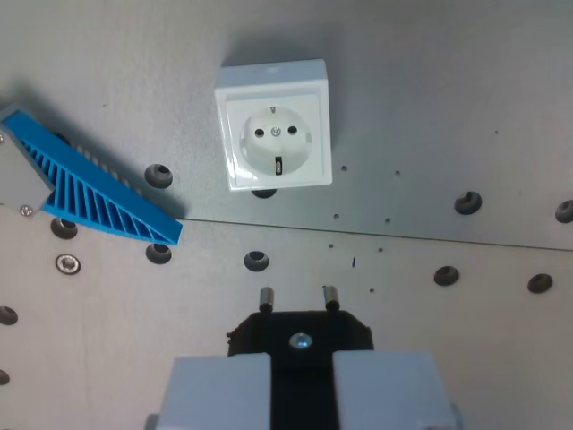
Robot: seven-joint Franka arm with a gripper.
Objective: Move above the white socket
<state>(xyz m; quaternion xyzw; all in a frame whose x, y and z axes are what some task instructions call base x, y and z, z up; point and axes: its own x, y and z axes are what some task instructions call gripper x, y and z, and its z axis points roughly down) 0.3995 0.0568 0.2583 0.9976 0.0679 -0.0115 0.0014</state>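
Observation:
A white socket with a round recess and two pin holes sits on the grey metal plate, upper middle of the wrist view. Below it, at the bottom centre, my gripper is shut on a black plug. The plug's two metal pins point up the picture toward the socket. They end well short of it, a little toward the wrist view's right of its centre. The grey fingers clamp the plug body from both sides.
A blue ribbed part lies slanted at the wrist view's left. The metal plate has several round holes and screws, and a seam runs across it just below the socket.

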